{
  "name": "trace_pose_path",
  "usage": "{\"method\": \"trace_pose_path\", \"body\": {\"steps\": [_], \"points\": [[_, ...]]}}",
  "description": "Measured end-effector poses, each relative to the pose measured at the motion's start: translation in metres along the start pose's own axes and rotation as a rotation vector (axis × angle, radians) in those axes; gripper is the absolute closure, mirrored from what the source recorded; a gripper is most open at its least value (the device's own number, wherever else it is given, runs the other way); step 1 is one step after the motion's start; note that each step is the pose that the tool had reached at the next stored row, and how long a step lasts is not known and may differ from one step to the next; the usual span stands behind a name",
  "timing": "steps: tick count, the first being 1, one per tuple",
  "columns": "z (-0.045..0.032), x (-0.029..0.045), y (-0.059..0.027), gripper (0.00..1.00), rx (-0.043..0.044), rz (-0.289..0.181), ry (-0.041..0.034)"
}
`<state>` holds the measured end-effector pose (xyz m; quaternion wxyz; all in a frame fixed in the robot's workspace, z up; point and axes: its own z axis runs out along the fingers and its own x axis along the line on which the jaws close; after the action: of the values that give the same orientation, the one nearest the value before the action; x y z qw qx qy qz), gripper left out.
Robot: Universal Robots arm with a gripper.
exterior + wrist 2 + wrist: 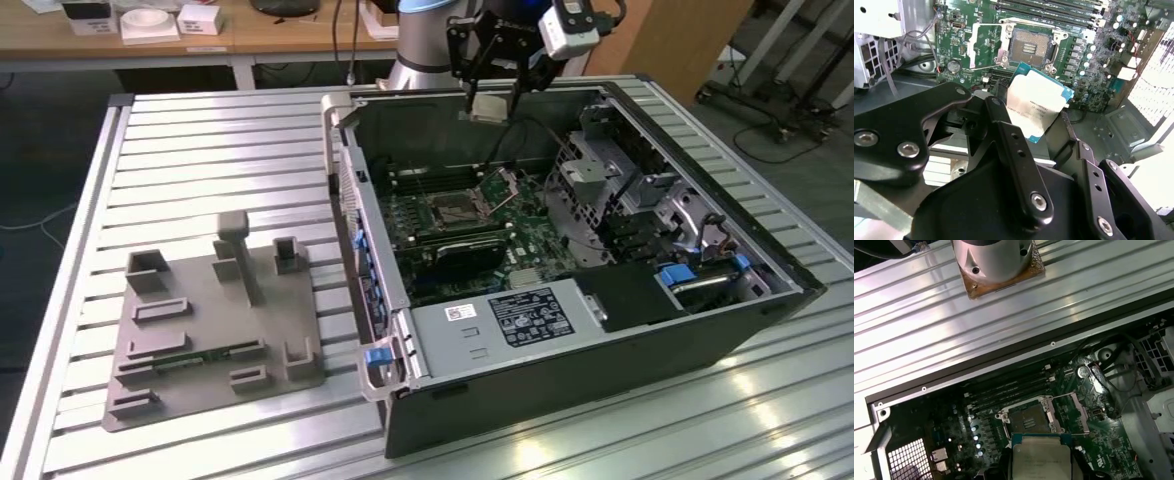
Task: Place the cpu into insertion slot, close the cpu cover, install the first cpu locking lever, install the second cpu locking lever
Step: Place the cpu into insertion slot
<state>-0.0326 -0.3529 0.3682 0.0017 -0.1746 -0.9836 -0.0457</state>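
One open computer case (pixel 378 330) lies on its side on the ribbed metal table (pixel 200 150), and we see a grey fixture plate (pixel 200 330) well apart from it, toward the exterior view's left. Inside the case, the green motherboard (pixel 527 225) fills the floor. There are memory slots (pixel 1004 390) on the far side of the socket (pixel 451 212), a metal drive cage (pixel 594 170) toward the exterior view's right, and a grey metal box with a white label (pixel 534 315) at the near end. The cpu cover (pixel 505 188) stands tilted up on its hinge beside the socket, so the socket's contact field is exposed in both wrist views. The gripper (pixel 501 95) hangs over the far part of the case, well above the board. Its black fingers (pixel 1009 135) are drawn in narrow and clamp the cpu (pixel 1036 107) between them. We see the cpu as a small flat square with a pale silvery-beige top and a thin teal-green border, held tilted in the air over the open socket (pixel 1029 47), clear of the board.
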Motion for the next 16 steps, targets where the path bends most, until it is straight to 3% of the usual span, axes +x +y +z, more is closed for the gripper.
{"method": "trace_pose_path", "body": {"steps": [16], "points": [[0.0041, 0.0000, -0.0002, 0.46, -0.0039, 0.211, -0.0188]]}}
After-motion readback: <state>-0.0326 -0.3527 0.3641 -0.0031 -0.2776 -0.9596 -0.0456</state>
